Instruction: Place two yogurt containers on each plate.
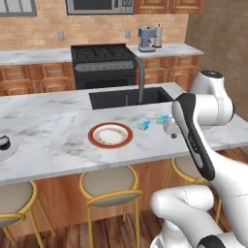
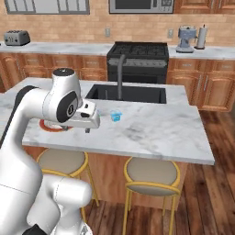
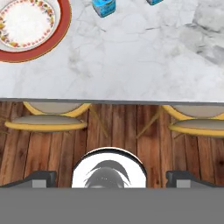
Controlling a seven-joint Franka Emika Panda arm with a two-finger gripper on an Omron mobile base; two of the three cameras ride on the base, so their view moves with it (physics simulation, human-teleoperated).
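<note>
Kitchen island, marble tabletop (image 1: 58, 140), sink behind, stools below. Left base view: red-rimmed plate (image 1: 110, 135) bare mid-tabletop; two light blue yogurt cups (image 1: 143, 124) and (image 1: 162, 118) just right of it, apart from each other, near the sink edge. Dark cup (image 1: 4, 142) far left on pale plate (image 1: 7, 151) at frame edge, well apart from the rest. Tool (image 1: 170, 130) near the second blue cup, mostly hidden by forearm, touching nothing as far as visible. Risk: forearm sweeping low over cups, knocking one toward the sink.

Right base view: tool (image 2: 88, 130) hangs over the front tabletop edge, fingers pointing down, empty. One blue cup (image 2: 116, 115) beyond and to its right, clear gap between. Red rim (image 2: 50, 127) partly hidden behind arm. Risk: small boxy cup, off-centre closing tips or shoves it.

Hand view: tool (image 3: 109, 179) fingers wide apart, nothing between, aimed past the edge at wood floor (image 3: 118, 127). Red-rimmed plate (image 3: 30, 26) top left, blue cups (image 3: 103, 7) and (image 3: 154, 1) at top, well ahead. Risk: descent from here misses the tabletop entirely; needs forward reach first.
</note>
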